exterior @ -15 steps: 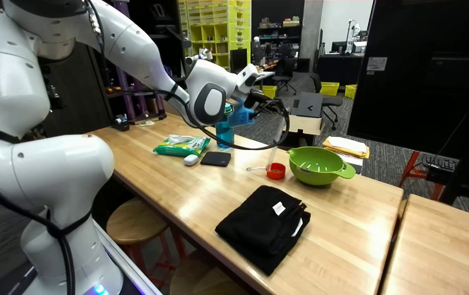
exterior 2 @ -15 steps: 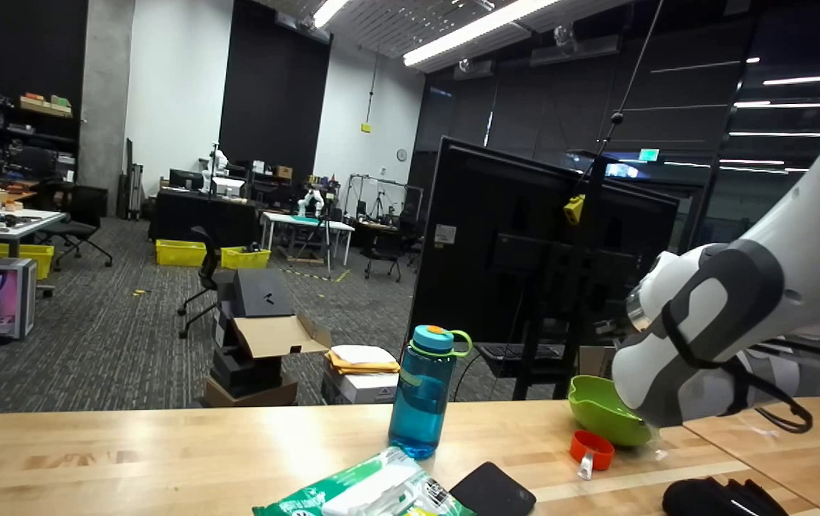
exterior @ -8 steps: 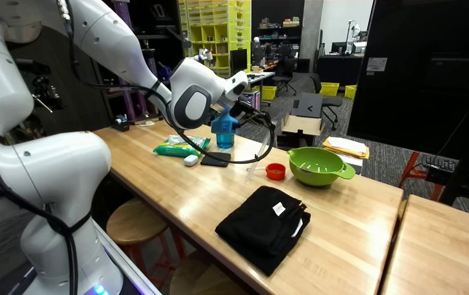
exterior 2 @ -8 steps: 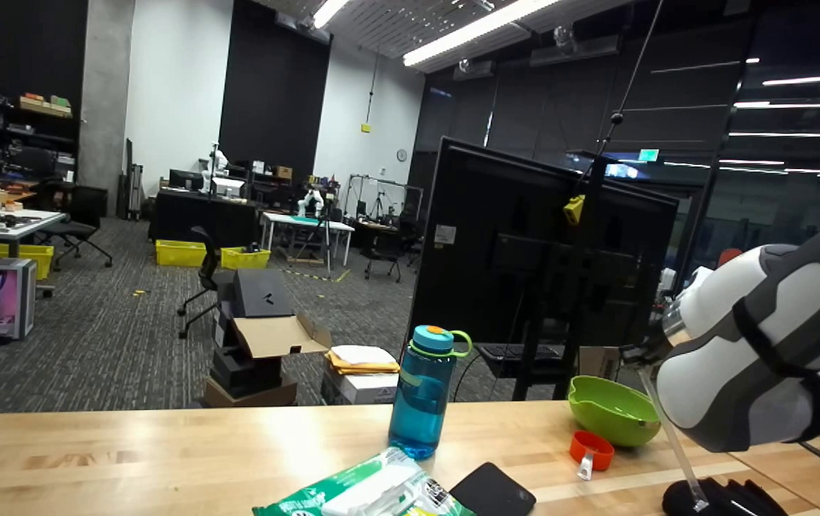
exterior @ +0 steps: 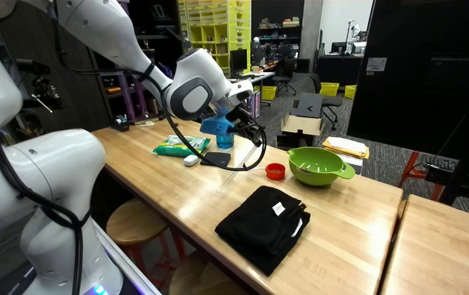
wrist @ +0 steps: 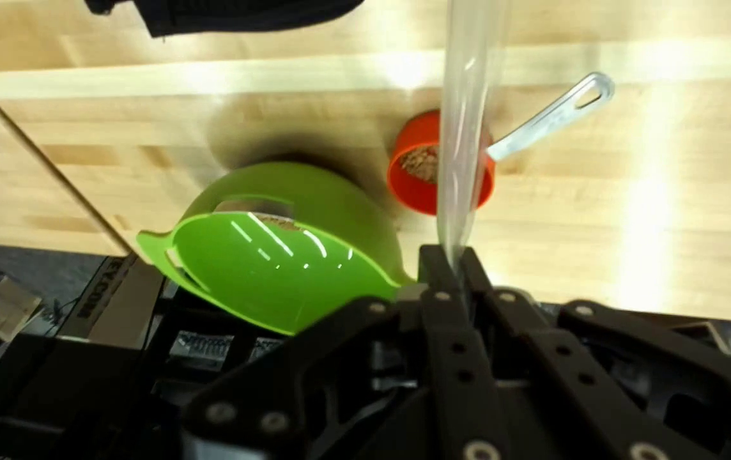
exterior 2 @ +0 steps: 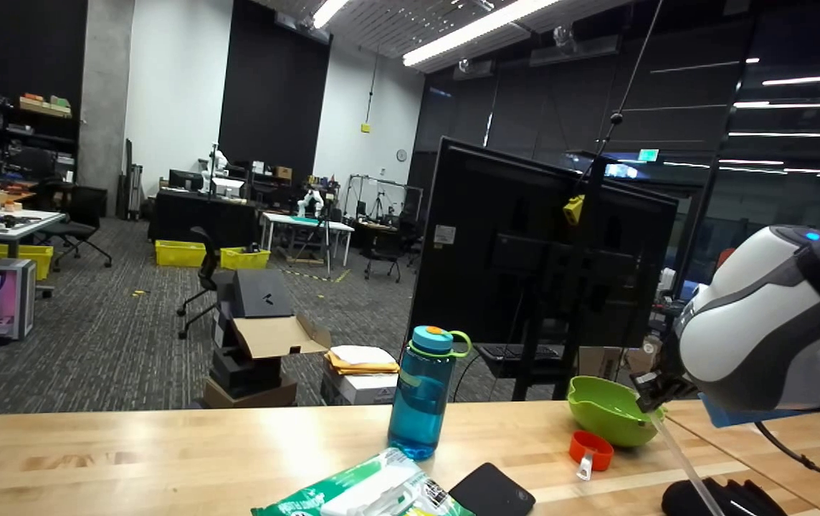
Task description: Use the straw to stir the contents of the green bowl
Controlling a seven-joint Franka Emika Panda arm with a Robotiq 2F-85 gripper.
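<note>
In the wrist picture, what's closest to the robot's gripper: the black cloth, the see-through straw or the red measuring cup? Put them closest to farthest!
Order from the gripper in the wrist view:
1. The clear straw, pinched in its grip.
2. The red measuring cup, partly hidden behind the straw.
3. The folded black cloth, at the picture's top edge, left of the straw.
</note>
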